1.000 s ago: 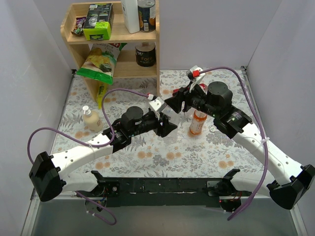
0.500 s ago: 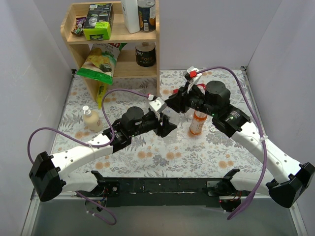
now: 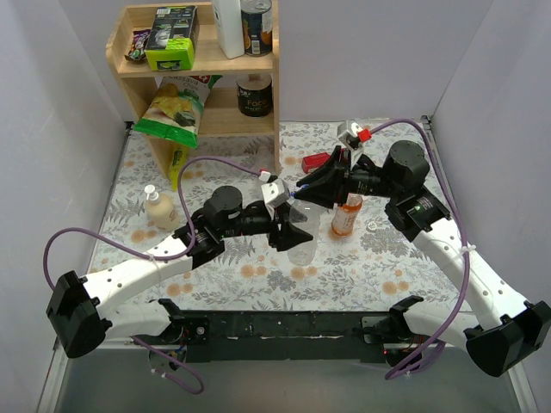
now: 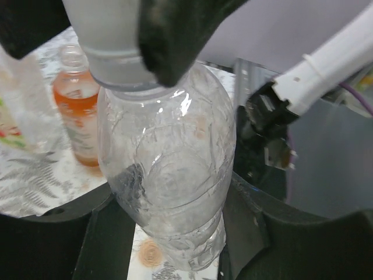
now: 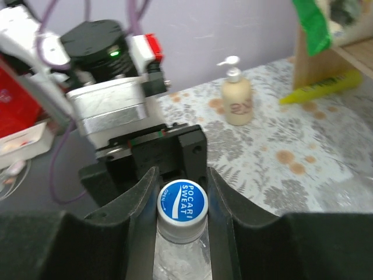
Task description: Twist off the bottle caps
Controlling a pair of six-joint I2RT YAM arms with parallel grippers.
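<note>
**Grip set on the cap:** The right hand (image 5: 180, 185) clamps its two fingers on the blue cap (image 5: 183, 205) of a clear bottle (image 4: 169, 169) at the centre of the overhead frame. A second ago that hand stood open beside the neck. The left hand (image 4: 172, 230) grips the bottle's body low down, as it did a second ago. The bottle leans with its neck toward the upper part of the frame. The right arm reaches in from the right of the frame.

In the right wrist view the cap sits squarely between the fingers, touching both. In the left wrist view the bottle's thin wall fills the gap between the left fingers. Its base is clear of the flowered bench (image 3: 387, 258).

The orange bottle (image 3: 347, 215) stands just right of the pair, untouched, and whether it wears a cap is unclear.

With one hand bracing and the other closed on the cap, the twist can likely begin. The cap looks still seated on its neck, so the unscrewing of this bottle appears yet to start.
</note>
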